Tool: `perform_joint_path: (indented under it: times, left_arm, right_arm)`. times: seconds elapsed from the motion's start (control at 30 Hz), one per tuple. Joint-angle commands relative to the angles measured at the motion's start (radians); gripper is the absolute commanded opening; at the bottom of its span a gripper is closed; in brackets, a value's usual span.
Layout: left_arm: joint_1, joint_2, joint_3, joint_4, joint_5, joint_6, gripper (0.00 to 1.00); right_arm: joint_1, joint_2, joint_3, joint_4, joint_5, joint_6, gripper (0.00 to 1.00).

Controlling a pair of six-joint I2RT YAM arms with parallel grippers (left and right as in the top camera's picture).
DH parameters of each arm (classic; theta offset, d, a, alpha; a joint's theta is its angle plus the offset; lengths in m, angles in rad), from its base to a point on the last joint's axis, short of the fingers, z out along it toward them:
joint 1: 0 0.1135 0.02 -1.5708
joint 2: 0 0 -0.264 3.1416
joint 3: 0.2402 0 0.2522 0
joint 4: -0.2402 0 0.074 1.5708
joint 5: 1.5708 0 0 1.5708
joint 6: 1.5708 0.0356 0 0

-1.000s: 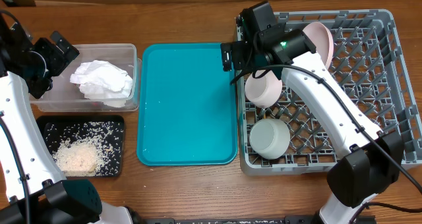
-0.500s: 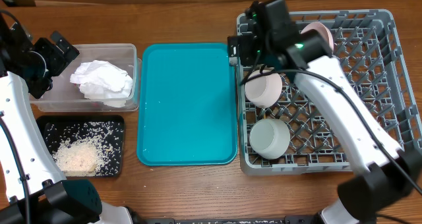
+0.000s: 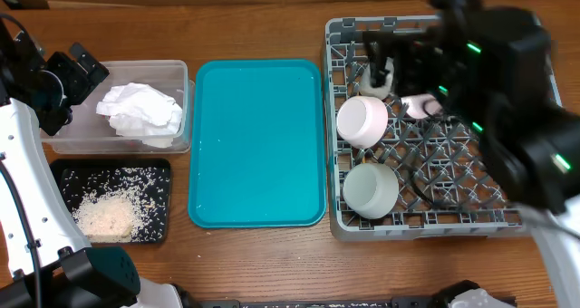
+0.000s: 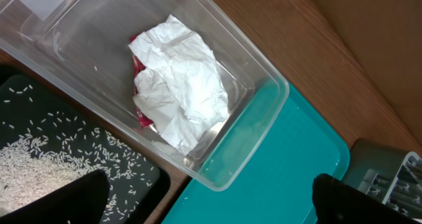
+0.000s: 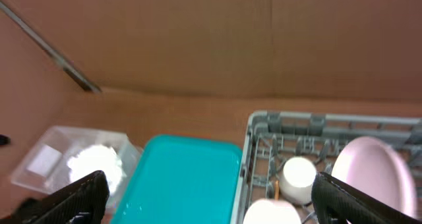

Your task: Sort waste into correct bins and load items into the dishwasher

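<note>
The clear tub (image 3: 174,72) holds the crumpled napkin (image 4: 181,85) with the red sauce packet (image 4: 139,116) under it. Rice (image 3: 107,216) lies in the black tray (image 3: 156,174). My left gripper (image 4: 211,204) hangs open and empty over the tub's near corner. In the grey rack (image 3: 426,222) sit the whitish-pink bowl (image 3: 362,120), the grey-green bowl (image 3: 370,188), the white cup (image 5: 298,174) and the pink plate (image 5: 372,174). A thin wooden stick (image 5: 277,190) shows beside the cup. My right gripper (image 5: 217,201) is open and empty, raised high above the rack's left side.
The teal serving tray (image 3: 256,145) lies between the bins and the rack, with nothing on it. My raised right arm (image 3: 507,91) blurs and hides the rack's upper right part in the overhead view. A brown cardboard wall (image 5: 211,39) stands behind the table.
My right arm has lifted off the rack and swung up and to the right, close to the overhead camera. The plate stays in the rack. The left arm has not moved.
</note>
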Motion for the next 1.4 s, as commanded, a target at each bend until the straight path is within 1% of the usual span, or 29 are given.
perform_joint_path:
  times: [0.0, 0.13, 0.2, 0.4, 0.6, 0.67, 0.77, 0.8, 0.9, 1.03, 1.1, 1.13, 1.27, 1.37]
  left_arm:
    - [-0.002, -0.003, 0.022, 0.001, 0.008, -0.011, 1.0]
    - [-0.002, -0.003, 0.022, 0.001, 0.008, -0.011, 1.0]
    - [-0.002, -0.003, 0.022, 0.001, 0.008, -0.011, 1.0]
    - [-0.002, -0.003, 0.022, 0.001, 0.008, -0.011, 1.0]
    - [-0.002, -0.003, 0.022, 0.001, 0.008, -0.011, 1.0]
    - [-0.002, -0.003, 0.022, 0.001, 0.008, -0.011, 1.0]
    - [-0.002, -0.003, 0.022, 0.001, 0.008, -0.011, 1.0]
    - [-0.002, -0.003, 0.022, 0.001, 0.008, -0.011, 1.0]
    - [-0.002, -0.003, 0.022, 0.001, 0.008, -0.011, 1.0]
    - [-0.002, -0.003, 0.022, 0.001, 0.008, -0.011, 1.0]
    - [-0.002, -0.003, 0.022, 0.001, 0.008, -0.011, 1.0]
    - [-0.002, -0.003, 0.022, 0.001, 0.008, -0.011, 1.0]
    - [-0.002, -0.003, 0.022, 0.001, 0.008, -0.011, 1.0]
    - [-0.002, -0.003, 0.022, 0.001, 0.008, -0.011, 1.0]
  right_arm:
    - [-0.035, -0.121, -0.054, -0.002, 0.008, -0.003, 1.0]
    - [-0.096, -0.272, -0.177, -0.001, 0.007, -0.003, 1.0]
    - [-0.127, -0.369, -0.27, 0.013, 0.007, -0.003, 1.0]
    - [-0.174, -0.675, -0.624, 0.134, 0.008, -0.003, 1.0]
    - [-0.175, -0.991, -1.042, 0.309, 0.014, -0.001, 1.0]
    - [-0.189, -1.073, -1.16, 0.381, 0.014, 0.03, 1.0]
    - [-0.229, -1.193, -1.359, 0.553, 0.015, 0.126, 1.0]
    - [-0.237, -1.213, -1.4, 0.598, 0.014, 0.147, 1.0]
    - [-0.262, -1.278, -1.561, 0.8, 0.014, 0.212, 1.0]
    - [-0.269, -1.276, -1.689, 1.018, -0.005, 0.211, 1.0]
    - [-0.269, -1.276, -1.736, 1.088, -0.008, 0.2, 1.0]
    - [-0.269, -1.276, -1.753, 1.107, -0.008, 0.2, 1.0]
    - [-0.27, -1.276, -1.754, 1.007, -0.017, 0.123, 1.0]
    - [-0.272, -1.276, -1.754, 0.942, -0.016, 0.095, 1.0]
